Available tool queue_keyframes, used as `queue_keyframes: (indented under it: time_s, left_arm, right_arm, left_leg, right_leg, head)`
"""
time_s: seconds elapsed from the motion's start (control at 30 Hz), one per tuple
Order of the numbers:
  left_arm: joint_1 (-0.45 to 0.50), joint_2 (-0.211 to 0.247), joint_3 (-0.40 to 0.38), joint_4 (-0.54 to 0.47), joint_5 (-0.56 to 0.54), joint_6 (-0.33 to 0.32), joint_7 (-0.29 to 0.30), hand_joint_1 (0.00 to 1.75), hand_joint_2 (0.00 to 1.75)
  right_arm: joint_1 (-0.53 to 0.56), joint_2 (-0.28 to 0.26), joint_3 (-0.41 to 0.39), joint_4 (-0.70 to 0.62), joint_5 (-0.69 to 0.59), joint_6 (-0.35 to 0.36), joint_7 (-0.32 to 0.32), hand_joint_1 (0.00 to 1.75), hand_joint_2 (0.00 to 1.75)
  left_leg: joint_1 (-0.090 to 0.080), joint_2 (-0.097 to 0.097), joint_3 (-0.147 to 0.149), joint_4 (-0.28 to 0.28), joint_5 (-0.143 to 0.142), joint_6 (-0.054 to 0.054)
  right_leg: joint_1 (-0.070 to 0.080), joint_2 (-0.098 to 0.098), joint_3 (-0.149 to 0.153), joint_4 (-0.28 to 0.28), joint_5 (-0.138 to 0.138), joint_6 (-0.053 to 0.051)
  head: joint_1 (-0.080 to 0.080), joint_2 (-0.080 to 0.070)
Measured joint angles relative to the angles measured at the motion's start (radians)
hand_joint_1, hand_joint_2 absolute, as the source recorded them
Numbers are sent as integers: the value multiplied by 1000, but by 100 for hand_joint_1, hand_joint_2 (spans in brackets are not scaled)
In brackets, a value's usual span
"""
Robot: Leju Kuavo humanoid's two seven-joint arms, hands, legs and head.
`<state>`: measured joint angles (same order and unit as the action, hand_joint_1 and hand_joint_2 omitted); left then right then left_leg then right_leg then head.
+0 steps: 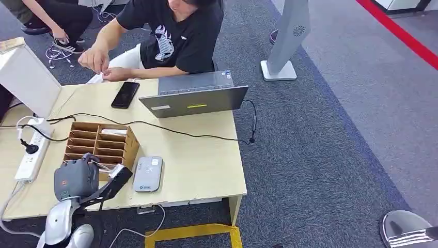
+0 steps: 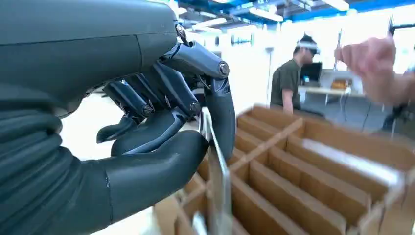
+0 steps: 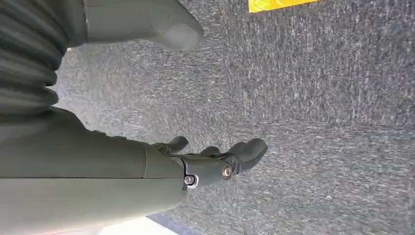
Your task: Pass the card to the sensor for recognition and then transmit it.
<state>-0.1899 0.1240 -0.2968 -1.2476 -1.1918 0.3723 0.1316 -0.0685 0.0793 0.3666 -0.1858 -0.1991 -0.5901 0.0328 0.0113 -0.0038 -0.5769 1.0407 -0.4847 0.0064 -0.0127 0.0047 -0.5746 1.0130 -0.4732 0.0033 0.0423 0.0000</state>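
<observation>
A thin pale card [image 2: 217,166] stands edge-on in a front slot of the brown cardboard slot box [image 1: 124,138]. My left hand [image 1: 77,178] is at the box's near left corner, and its thumb [image 2: 156,166] and a dark finger [image 2: 224,122] pinch the card. The card shows as a pale edge beside the dark fingers in the head view. The sensor [image 1: 148,174], a flat grey-white reader, lies on the table just right of the box and of my hand. My right hand [image 3: 215,164] hangs over grey carpet, fingers loosely apart, holding nothing.
A person [image 1: 170,36] sits across the wooden table [image 1: 201,170], hands near its far edge. A black phone [image 1: 125,94] and an open laptop [image 1: 193,95] lie beyond the box. A white power strip [image 1: 32,152] and cables run along the left. A white stand [image 1: 281,41] stands on the carpet.
</observation>
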Motion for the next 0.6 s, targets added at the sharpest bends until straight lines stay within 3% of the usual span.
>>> queue_keyframes:
  time_s: [0.33,0.6]
  left_arm:
    - [12,87,76,-242,14,32,22,175,175]
    - [-6,166,173,-267,45,17,38,175,175]
  right_arm:
    - [14,0,-24,1,-11,-2,-19,0,175]
    - [14,0,-29,1,5,-2,-15,0,175]
  left_leg:
    - [0,0,0,0,0,0]
    - [0,0,0,0,0,0]
  right_leg:
    - [0,0,0,0,0,0]
    - [0,0,0,0,0,0]
  head:
    - [0,0]
    - [0,0]
